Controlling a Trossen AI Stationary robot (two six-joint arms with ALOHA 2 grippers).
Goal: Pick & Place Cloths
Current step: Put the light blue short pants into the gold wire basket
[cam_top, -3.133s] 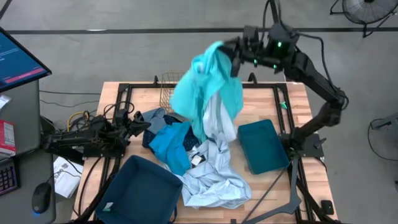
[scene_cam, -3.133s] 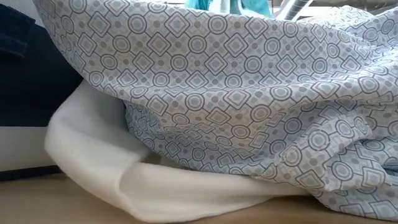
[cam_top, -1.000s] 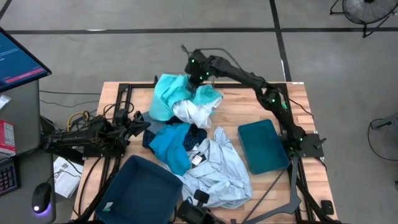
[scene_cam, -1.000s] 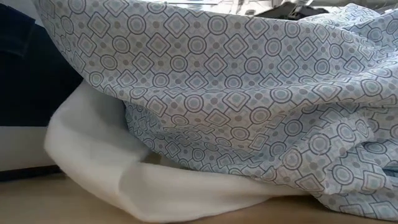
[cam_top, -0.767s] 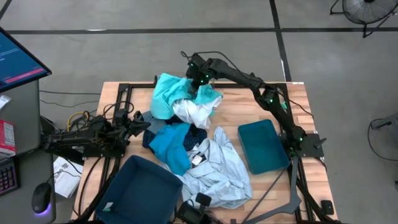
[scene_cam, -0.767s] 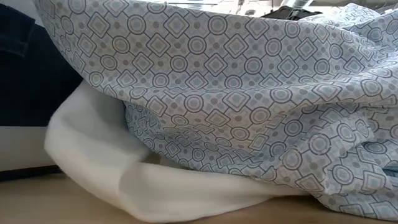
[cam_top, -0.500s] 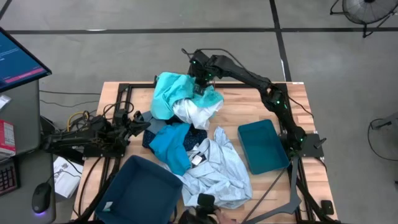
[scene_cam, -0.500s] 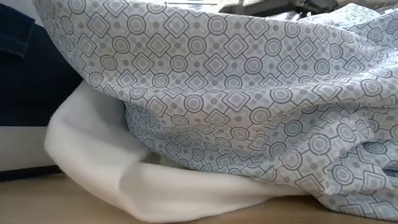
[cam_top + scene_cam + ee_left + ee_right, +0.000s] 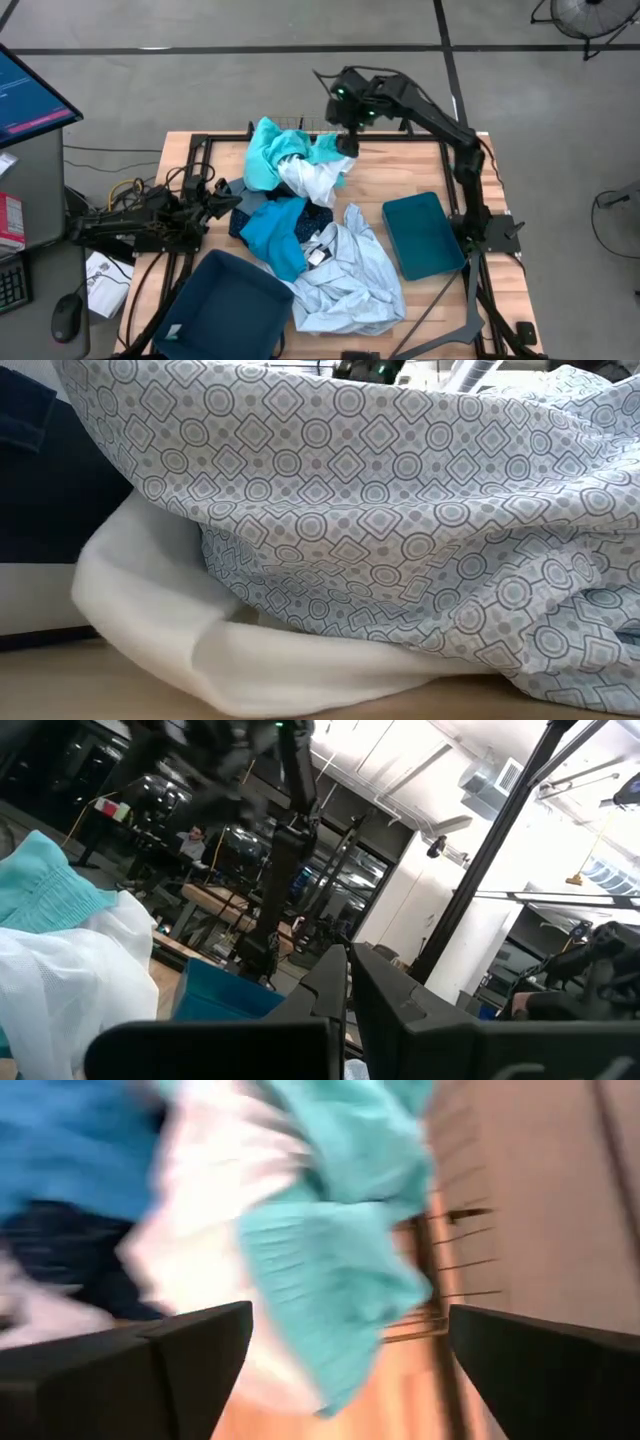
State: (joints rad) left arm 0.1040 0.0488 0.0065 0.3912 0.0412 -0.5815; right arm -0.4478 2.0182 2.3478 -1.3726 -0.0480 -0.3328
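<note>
A: Where do the cloths lie?

B: Heaped in the centre of the high view. A turquoise cloth [image 9: 268, 152] sits crumpled at the upper centre, over the gold wire basket [image 9: 290, 125], with a white cloth [image 9: 312, 180] bunched just beside it.

A: And below those?

B: A bright blue cloth [image 9: 270, 232] touches a navy dotted cloth [image 9: 316, 217]; a pale grey-blue cloth [image 9: 350, 275], patterned with small circles and diamonds, spreads to the lower centre.

A: The right gripper [image 9: 347, 143]?

B: Above the turquoise cloth's edge, fingers spread wide, gripping nothing.

A: The left gripper [image 9: 226, 203]?

B: At centre left, clenched, empty. 2 teal bins [image 9: 424, 236] flank the pile.
</note>
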